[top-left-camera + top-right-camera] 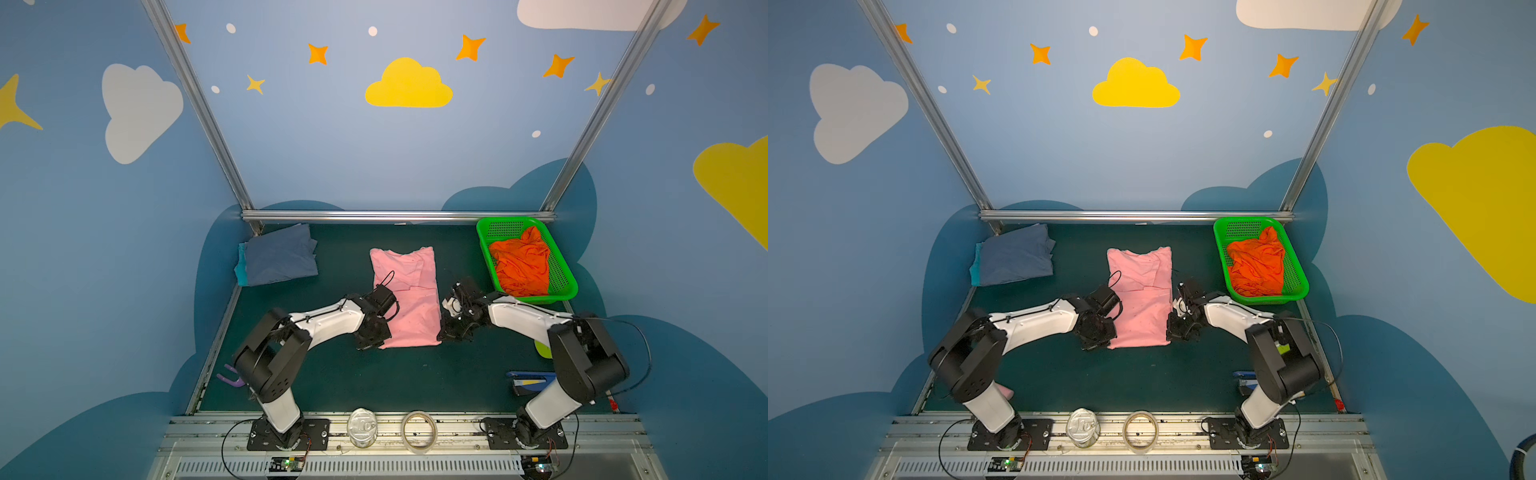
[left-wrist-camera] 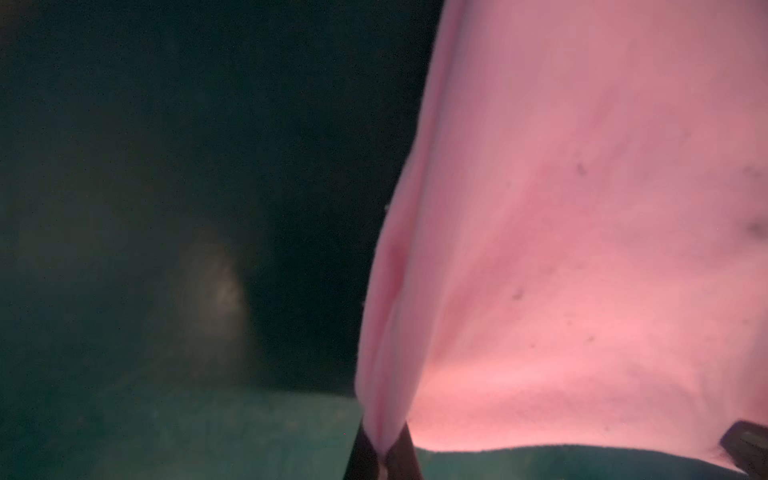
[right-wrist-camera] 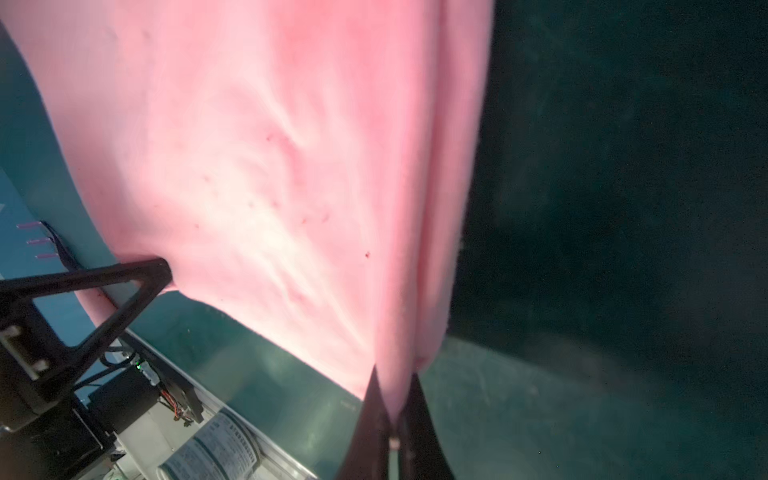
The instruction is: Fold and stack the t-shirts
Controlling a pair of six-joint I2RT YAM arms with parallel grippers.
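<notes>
I see the pink t-shirt (image 1: 1142, 299) lying as a long folded strip in the middle of the mat (image 1: 1059, 382). My left gripper (image 1: 1102, 341) is at its near left corner and my right gripper (image 1: 1172, 336) at its near right corner. At far left the slate blue t-shirt (image 1: 1017, 259) sits folded on the teal t-shirt (image 1: 974, 270). The orange t-shirt (image 1: 1256, 266) lies crumpled in the green basket (image 1: 1241, 228).

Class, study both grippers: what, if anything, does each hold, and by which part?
Both hold the pink t-shirt: the left gripper pinches its near left corner, the right gripper its near right corner.
</notes>
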